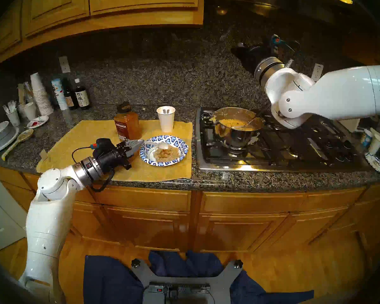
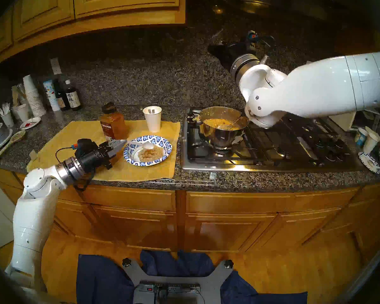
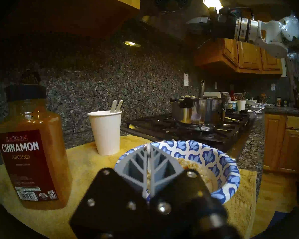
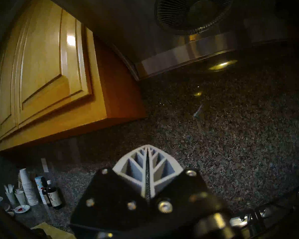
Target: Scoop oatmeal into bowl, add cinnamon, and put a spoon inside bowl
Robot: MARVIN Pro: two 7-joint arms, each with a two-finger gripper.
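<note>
Spoon step is wrapping up, oatmeal and cinnamon are already sitting in the bowl

Left fingers (image 1: 138, 144) are pinching the thin white plastic spoon (image 1: 160, 145) shut at the blue-and-white leaf-pattern paper bowl (image 1: 180, 153)'s 9 o'clock rim, scoop over the lumpy beige oatmeal (image 1: 166, 154); next move looks like letting go. Right fingers (image 4: 148, 161) are closed empty. Only the left wrist view is showing the handle sliver between the pads.

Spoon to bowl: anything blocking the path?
Nothing visible. The spoon already has its head inside the bowl by the oatmeal, handle apparently pinched in the left gripper. The cinnamon and paper cup stand behind, clear.
</note>
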